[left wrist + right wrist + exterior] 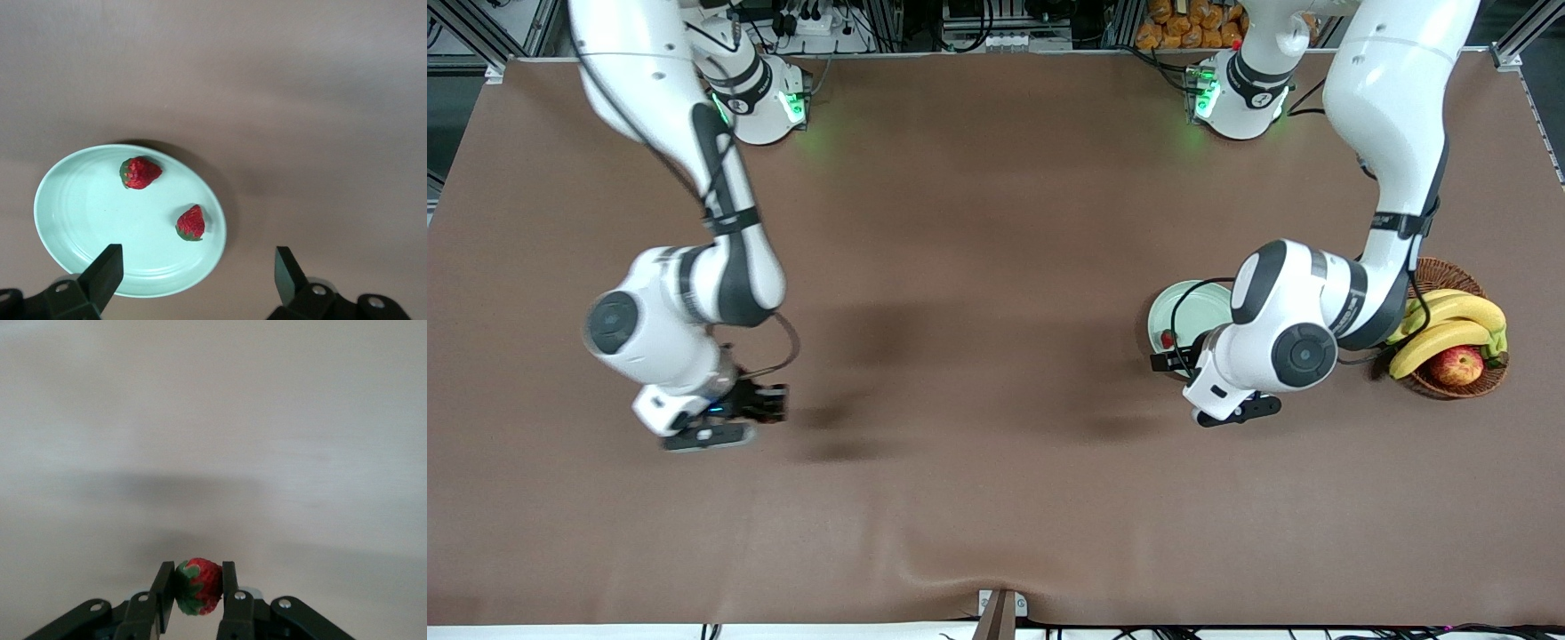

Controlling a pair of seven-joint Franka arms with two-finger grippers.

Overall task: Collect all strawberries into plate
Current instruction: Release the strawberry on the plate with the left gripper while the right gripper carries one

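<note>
Left tool (pixel 193 280) spread wide, hanging over the mint-green plate (pixel 67 213) at the left arm's end of the surface (pixel 978 400). Two strawberries (pixel 139 172) lying apart inside the plate, both clear of the open fingers (pixel 105 270). Right tool (pixel 198 590) up over bare surface toward the right arm's end, clamped narrow on the third strawberry (pixel 198 585), pinched between its fingertips.

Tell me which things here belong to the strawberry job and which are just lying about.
Job: two strawberries on the plate; a third strawberry in the right end effector; left end effector open over the plate.
Lying about: basket, bananas, apple.
</note>
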